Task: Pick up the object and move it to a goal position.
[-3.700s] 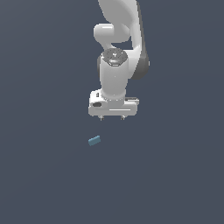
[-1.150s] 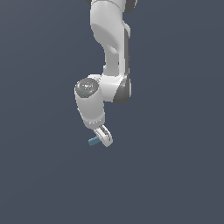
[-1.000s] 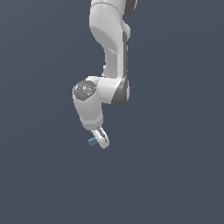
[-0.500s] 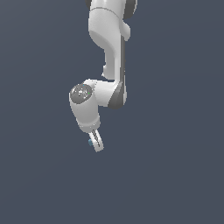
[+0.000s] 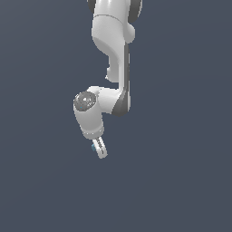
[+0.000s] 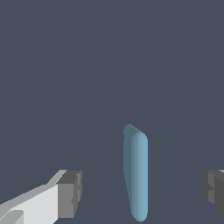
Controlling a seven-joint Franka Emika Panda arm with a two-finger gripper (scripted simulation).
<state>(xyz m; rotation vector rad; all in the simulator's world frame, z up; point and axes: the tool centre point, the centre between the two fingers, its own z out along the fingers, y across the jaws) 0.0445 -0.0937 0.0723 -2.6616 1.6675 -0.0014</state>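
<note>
The object, a small teal-blue elongated block (image 6: 135, 175), lies between my two fingertips in the wrist view, with a gap on each side. My gripper (image 6: 142, 190) is open around it: one finger (image 6: 70, 192) stands off one long side, the other finger (image 6: 213, 190) off the other. In the exterior view the gripper (image 5: 100, 152) hangs tilted from the white arm, low over the floor. Only a sliver of the block (image 5: 93, 147) shows beside the fingers; the rest is hidden behind them.
A plain dark grey floor (image 5: 181, 181) fills both views. The white arm (image 5: 113, 54) comes down from the top of the exterior view. No goal marker shows.
The arm has swung toward the exterior view's left, turned its wrist and lowered. The fingers now straddle the block, which hardly shows in the exterior view. The block has not moved.
</note>
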